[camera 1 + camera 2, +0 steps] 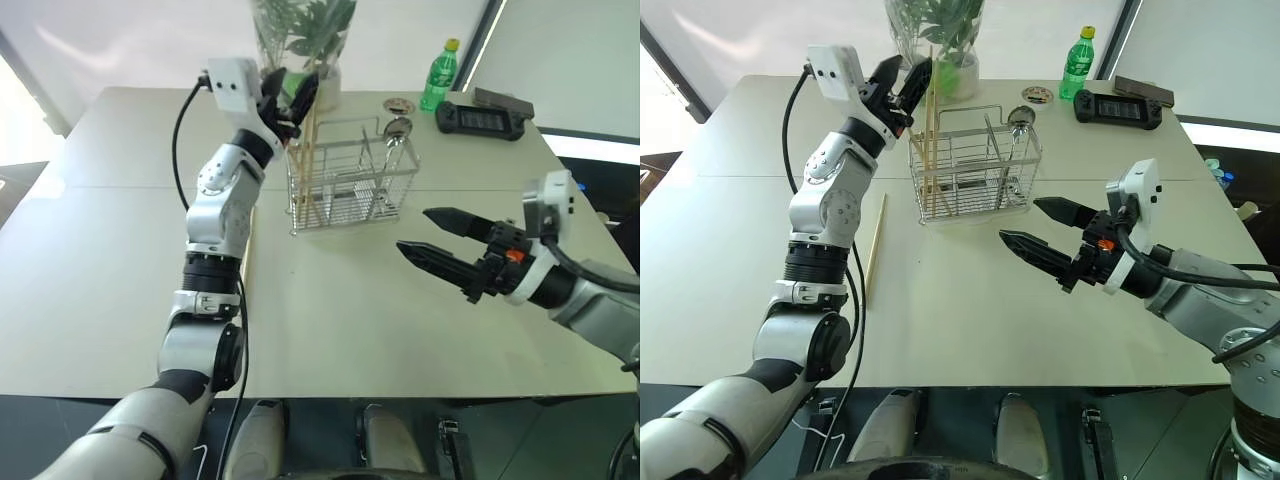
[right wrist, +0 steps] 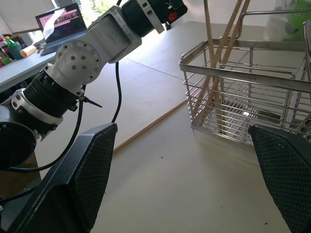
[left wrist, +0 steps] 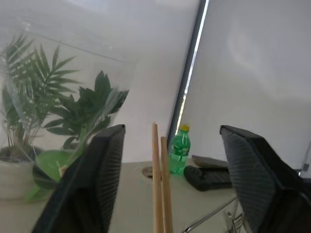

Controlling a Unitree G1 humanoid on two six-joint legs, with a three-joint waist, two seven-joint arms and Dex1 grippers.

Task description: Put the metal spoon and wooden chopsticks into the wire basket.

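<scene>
My left pincer [image 1: 908,80] stands released around the tops of the wooden chopsticks [image 1: 929,150], which lean upright in the left compartment of the wire basket [image 1: 975,170]; one more stick [image 1: 875,245] lies flat on the worktop [image 1: 960,310] beside my left arm. The metal spoon [image 1: 1018,125] stands in the basket's right end. My right pincer [image 1: 1035,228] hovers released near the basket, likely kept clear as a spare.

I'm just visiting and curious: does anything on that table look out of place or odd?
Yes. One wooden chopstick lies alone on the table, beside the left arm and apart from the wire basket, while other chopsticks already lean upright in the basket's end compartment. The metal spoon stands in the basket too.
</scene>
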